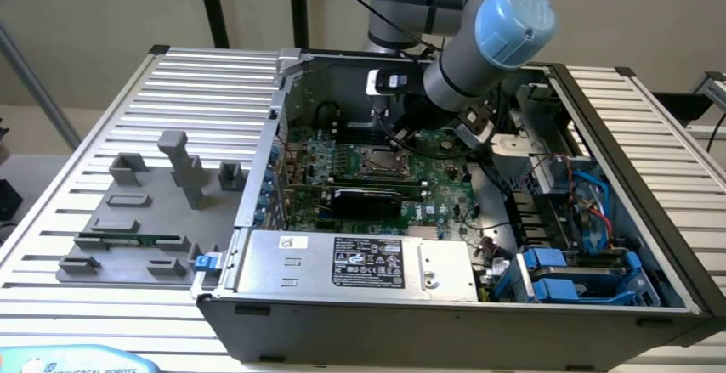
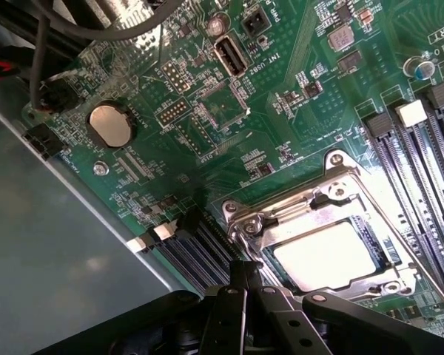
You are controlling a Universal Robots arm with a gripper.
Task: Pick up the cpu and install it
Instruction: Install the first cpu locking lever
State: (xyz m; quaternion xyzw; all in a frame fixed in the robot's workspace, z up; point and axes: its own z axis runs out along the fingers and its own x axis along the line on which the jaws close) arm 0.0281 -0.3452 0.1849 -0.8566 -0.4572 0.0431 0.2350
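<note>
Cpu [image 2: 327, 254] seated in the motherboard [image 2: 281, 111] socket, silvery top showing inside the metal retention frame [image 2: 333, 194]. Pincer [image 2: 246, 285] just beside the socket's edge, fingers drawn narrow together, holding nothing. In the exterior view the arm [image 1: 477, 42] reaches down into the open computer case [image 1: 454, 305], over the socket [image 1: 378, 161]. Grey fixture blocks [image 1: 170, 169] and a green memory stick [image 1: 131, 240] sit on the ribbed worktop [image 1: 68, 211] at the exterior view's left.

A ribbed aluminium table [image 1: 136, 84] carried an open computer case [image 1: 454, 305] across its middle and toward the exterior view's right edge. Near the exterior view's left edge lay a grey fixture plate [image 1: 148, 220] with upright blocks and a green memory stick [image 1: 131, 240].
</note>
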